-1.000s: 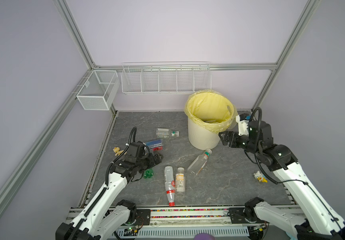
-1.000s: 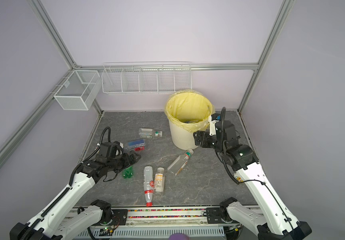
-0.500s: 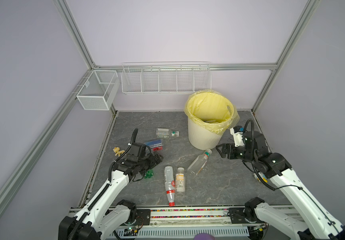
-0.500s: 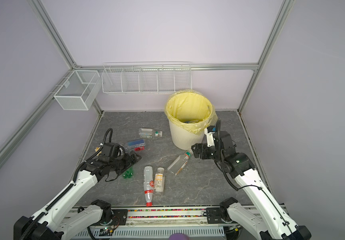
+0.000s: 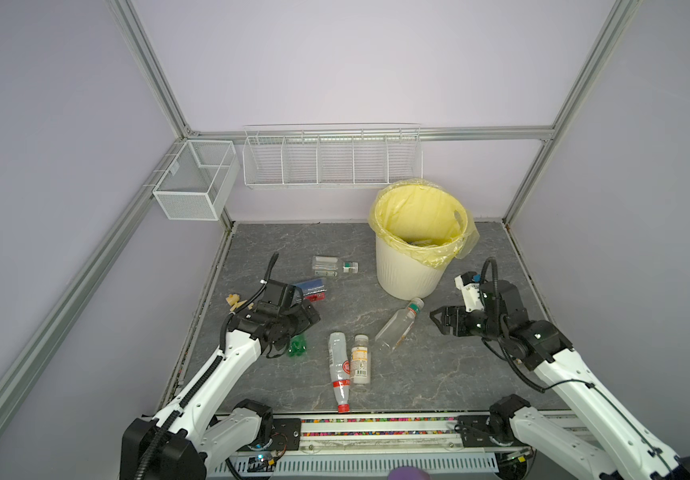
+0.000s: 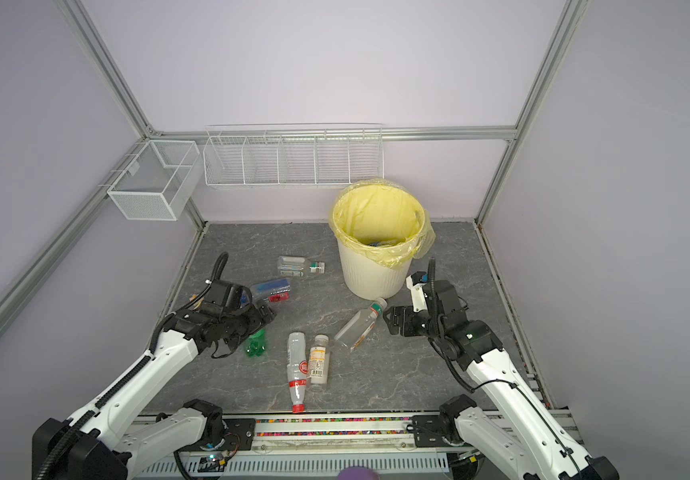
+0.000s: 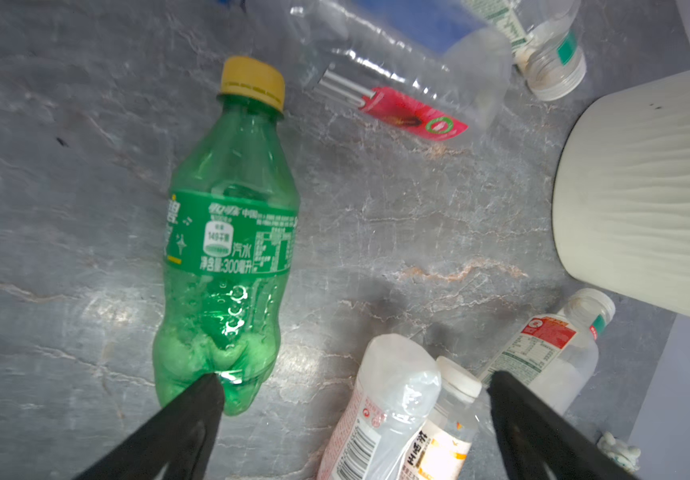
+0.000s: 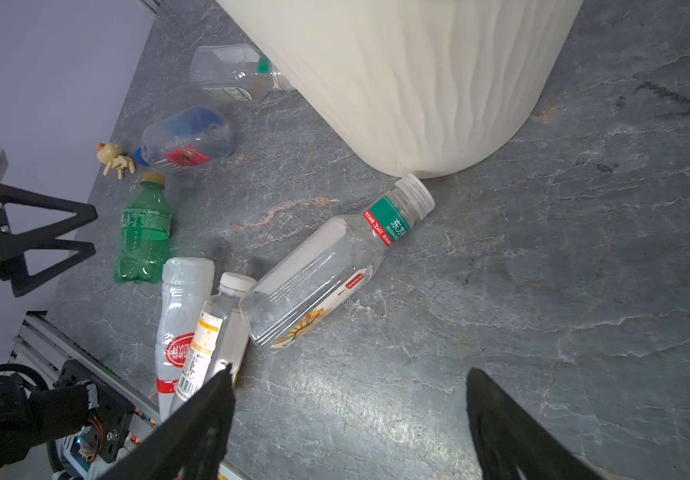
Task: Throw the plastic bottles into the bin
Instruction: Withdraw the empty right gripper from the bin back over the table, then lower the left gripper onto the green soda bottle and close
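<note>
Since a second ago the right gripper [image 5: 436,321] has dropped from beside the bin's rim but is still well above the worktop [image 5: 438,374]. It now sits near the capped neck of the clear bottle [image 5: 395,328], which lies tilted just in front of the bin [image 5: 407,274]. Its jaws stand wide apart and empty. The left gripper [image 7: 354,380] has hardly shifted. It is spread wide and holds nothing, with one finger [image 7: 193,411] over the base of the green bottle [image 7: 226,232]; whether they touch cannot be told. Near the green bottle, a white-sleeved bottle [image 5: 337,361] and an orange-labelled bottle [image 5: 360,361] lie side by side, touching.
</note>
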Robot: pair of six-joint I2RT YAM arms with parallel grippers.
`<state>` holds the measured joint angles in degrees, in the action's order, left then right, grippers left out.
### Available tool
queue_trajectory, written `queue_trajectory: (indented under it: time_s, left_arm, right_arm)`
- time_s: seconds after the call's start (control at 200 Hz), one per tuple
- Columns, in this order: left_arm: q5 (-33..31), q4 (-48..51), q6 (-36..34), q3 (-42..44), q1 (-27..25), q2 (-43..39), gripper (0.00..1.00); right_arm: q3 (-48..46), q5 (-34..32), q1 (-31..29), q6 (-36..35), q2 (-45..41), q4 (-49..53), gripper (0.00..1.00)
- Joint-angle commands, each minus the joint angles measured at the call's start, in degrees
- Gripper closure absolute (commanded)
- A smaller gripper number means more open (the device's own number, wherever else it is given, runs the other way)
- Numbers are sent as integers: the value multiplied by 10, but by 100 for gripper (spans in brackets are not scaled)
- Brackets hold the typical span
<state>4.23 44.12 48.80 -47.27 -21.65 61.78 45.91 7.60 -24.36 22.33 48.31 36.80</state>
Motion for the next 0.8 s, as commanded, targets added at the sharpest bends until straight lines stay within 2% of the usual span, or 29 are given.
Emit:
queue_trajectory:
  time_s: [0.0,0.16,0.47,0.66,0.795]
  left_arm:
    - [-46,37,-20,-47,-2,20,0]
    - [-91,57,-34,-69,-1,42,0]
    - [-103,91,-77,-59,10,71,0]
    - [-83,84,-92,-49,10,100,0]
    - [-91,88,-105,-46,10,123,0]
  right_arm:
    - [-13,15,3,9,-15,-21,12]
    - [-8,29,2,6,7,-19,12]
    - [-35,17,0,72,7,-59,12]
    - [-40,-7,-5,78,10,-33,12]
    - [-43,-13,-6,86,13,-27,12]
